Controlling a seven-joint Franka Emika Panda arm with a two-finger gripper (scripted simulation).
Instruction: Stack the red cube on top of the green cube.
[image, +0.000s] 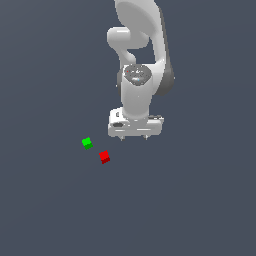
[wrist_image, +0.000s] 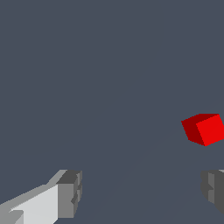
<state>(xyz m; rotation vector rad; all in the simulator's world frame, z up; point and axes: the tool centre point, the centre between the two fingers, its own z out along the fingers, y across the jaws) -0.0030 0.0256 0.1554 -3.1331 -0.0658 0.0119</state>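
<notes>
Plain grey floor; gripper (image: 134, 137) aloft with jaws apart, empty, offset from red cube (image: 104, 156), free-standing near green cube (image: 87, 143), awaiting pickup.

No readable text, label, brand, number or sign on anything in view.

Grey floor (image: 45, 210) bears red cube (image: 104, 157), green cube (image: 87, 143).

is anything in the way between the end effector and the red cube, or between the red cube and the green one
Nothing visible blocks either path. The end effector hangs open and empty, with bare floor between it and the red cube. The green cube sits close beside the red one, apart from it, with nothing between or on top of them.
</notes>
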